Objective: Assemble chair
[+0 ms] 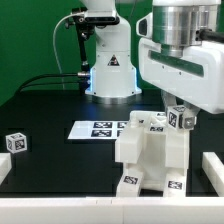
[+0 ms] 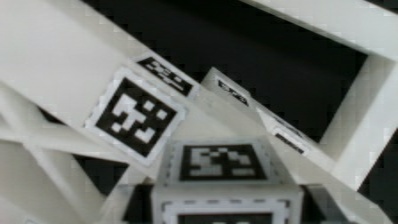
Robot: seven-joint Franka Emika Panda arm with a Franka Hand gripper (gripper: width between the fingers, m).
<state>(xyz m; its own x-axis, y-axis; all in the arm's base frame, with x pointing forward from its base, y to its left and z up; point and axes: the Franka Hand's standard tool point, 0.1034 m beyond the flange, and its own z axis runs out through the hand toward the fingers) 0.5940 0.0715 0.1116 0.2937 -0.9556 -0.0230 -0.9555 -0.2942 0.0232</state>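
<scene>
The partly assembled chair [image 1: 150, 155] is seen near the exterior camera, a blocky white structure of panels and blocks, stood on the black table [image 1: 50, 110] toward the exterior view's right and tagged on several faces. Just behind it, the marker board [image 1: 95, 129] is laid flat on the table. Over by the exterior view's left edge, a small tagged white block [image 1: 14, 142] is left well apart from the build, presumably kept for a later step. A white rail [image 1: 214, 167] is seen at the exterior view's right edge, and the arm's base [image 1: 110, 70] is set at the back. The gripper [image 1: 178, 117] is brought down onto the chair's upper edge, apparently so that a part can be seated or steadied from above. In the wrist view, the tagged white panels [image 2: 139, 112] of the chair fill much of the view, which suggests very close contact. The jaws are partly closed, and a tagged piece at the top of the chair appears to be pinched between them, though the contact itself is not clearly shown, so a firm grip cannot be confirmed.
</scene>
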